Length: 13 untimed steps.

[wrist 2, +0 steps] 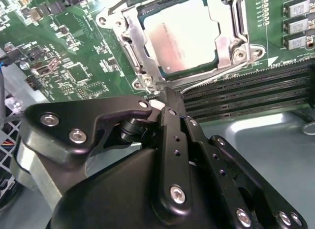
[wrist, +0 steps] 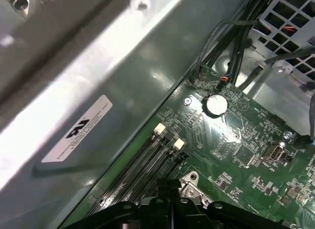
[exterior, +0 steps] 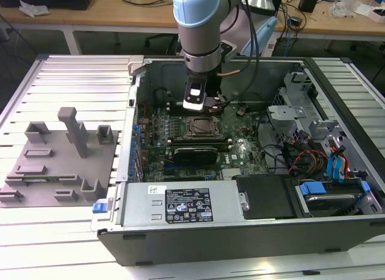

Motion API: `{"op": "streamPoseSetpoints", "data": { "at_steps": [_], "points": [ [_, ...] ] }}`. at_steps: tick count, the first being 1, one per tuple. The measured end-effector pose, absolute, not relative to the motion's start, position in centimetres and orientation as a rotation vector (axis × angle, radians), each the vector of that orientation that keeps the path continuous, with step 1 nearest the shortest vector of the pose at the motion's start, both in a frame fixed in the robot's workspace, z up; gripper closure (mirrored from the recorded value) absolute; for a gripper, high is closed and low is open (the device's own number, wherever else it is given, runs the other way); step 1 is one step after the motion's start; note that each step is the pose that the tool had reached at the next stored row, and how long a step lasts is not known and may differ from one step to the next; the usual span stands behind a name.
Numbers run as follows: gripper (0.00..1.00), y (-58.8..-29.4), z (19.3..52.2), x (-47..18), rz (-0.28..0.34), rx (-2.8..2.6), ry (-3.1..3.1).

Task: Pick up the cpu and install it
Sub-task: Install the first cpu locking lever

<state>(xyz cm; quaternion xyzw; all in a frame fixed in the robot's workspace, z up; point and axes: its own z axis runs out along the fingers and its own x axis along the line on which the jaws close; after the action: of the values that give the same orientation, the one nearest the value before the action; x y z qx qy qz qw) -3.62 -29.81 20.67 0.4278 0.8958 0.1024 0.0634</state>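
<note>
Evidently cpu point(wrist 2: 182, 34) lay seated in socket point(wrist 2: 230, 42), mid-frame in exterior view; gripper point(wrist 2: 168, 96) hovered just beside socket frame; jaws closed together, gripping nothing; grey tray point(exterior: 54, 162) at exterior view's left.

arm point(exterior: 201, 27) is showing round pale blue and grey parts | thin cable point(exterior: 237, 72) is hanging off it | gripper point(wrist 2: 168, 97) is showing black links with little shiny silver screws point(wrist 2: 177, 194)
</note>
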Motion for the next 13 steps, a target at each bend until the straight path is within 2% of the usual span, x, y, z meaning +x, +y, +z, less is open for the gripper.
{"op": "streamPoseSetpoints", "data": {
  "at_steps": [6, 13],
  "points": [
    [0.89, -29.8, 22.8, -3.6, 0.310, 1.277, 2.715],
    [0.89, -29.8, 23.0, -3.6, 0.312, 1.247, 2.731]
  ]
}}
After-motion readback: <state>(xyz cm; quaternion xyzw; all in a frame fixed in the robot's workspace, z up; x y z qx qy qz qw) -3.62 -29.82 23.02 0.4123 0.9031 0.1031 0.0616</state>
